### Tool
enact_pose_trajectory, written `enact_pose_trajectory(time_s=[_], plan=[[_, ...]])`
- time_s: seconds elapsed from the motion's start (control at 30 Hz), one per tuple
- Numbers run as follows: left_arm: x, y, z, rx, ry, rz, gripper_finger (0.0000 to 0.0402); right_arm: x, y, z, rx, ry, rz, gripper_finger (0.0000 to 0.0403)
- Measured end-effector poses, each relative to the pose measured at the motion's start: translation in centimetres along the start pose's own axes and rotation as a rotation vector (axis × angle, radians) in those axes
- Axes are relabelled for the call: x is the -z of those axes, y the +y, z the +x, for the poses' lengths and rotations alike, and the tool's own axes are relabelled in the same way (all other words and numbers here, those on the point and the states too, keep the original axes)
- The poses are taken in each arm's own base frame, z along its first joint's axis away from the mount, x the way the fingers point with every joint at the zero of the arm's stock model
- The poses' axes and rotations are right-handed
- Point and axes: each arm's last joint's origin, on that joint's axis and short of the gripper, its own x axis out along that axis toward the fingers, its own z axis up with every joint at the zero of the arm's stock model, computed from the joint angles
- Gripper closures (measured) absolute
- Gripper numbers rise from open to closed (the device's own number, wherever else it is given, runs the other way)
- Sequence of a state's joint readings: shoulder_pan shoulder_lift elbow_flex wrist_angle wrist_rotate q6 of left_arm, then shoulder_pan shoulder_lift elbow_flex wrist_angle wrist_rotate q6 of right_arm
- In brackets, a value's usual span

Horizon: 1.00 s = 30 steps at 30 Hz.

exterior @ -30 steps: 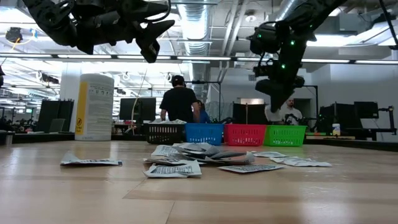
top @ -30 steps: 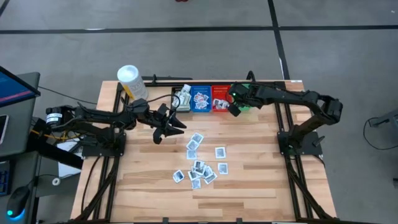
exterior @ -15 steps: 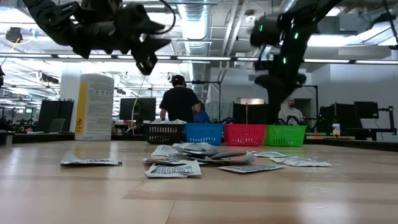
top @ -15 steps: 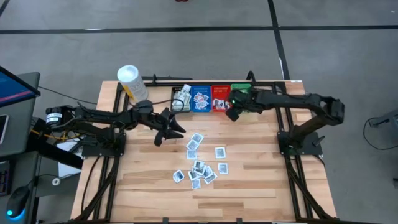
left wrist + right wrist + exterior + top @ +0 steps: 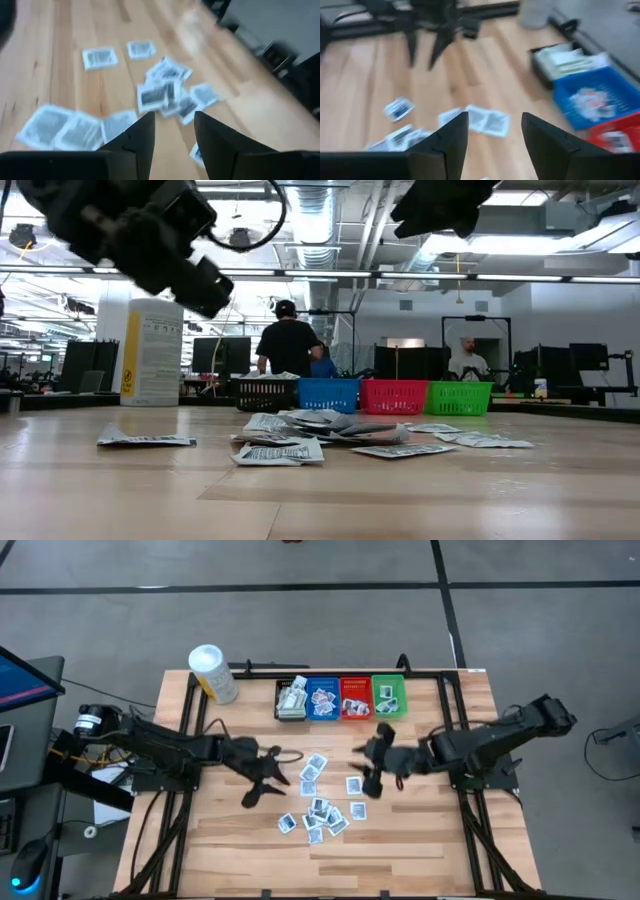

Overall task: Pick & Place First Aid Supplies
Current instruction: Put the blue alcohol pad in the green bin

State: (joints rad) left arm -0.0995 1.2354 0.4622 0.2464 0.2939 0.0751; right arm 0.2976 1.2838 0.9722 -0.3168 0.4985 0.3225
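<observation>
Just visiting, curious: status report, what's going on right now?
Left gripper open, empty, beside the packets. Right gripper open, empty, above them. Nothing in the way.

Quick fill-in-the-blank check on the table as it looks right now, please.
1. The bins stand in a row of ____.
2. The bin at the right end of the row is ____.
3. Both the left gripper and the right gripper are ____, holding nothing.
4. The white tub stands left of the ____ bin.

Missing: four; green; open; black
</observation>
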Motion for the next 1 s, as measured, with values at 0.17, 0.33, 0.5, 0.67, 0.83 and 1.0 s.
enact_pose_trajectory(time_s=[0.17, 0.33, 0.5, 0.67, 0.83, 1.0], plan=[[0.4, -2.4, 0.6, -0.079, 0.059, -0.037, 0.0264, 1.5, 2.7, 0.5, -0.057, 0.044, 0.015, 0.0226], [0.4, -4.2, 0.9, -0.146, 0.054, -0.138, 0.0264, 3.1, 5.1, 1.6, -0.088, 0.081, 0.006, 0.0227], [1.5, -6.2, 2.0, -0.159, 0.101, -0.24, 0.0264, 4.5, 7.6, 2.6, -0.142, 0.073, -0.001, 0.0227], [3.5, -8.5, 3.4, -0.164, 0.189, -0.385, 0.0264, 5.7, 10.0, 2.9, -0.21, 0.04, -0.004, 0.0227], [5.2, -9.6, 4.3, -0.222, 0.241, -0.556, 0.0264, 6.9, 11.8, 3.3, -0.255, 0.024, -0.011, 0.0228], [5.9, -9.7, 4.7, -0.257, 0.251, -0.714, 0.0264, 7.5, 12.8, 3.0, -0.286, 0.015, -0.007, 0.0228]])
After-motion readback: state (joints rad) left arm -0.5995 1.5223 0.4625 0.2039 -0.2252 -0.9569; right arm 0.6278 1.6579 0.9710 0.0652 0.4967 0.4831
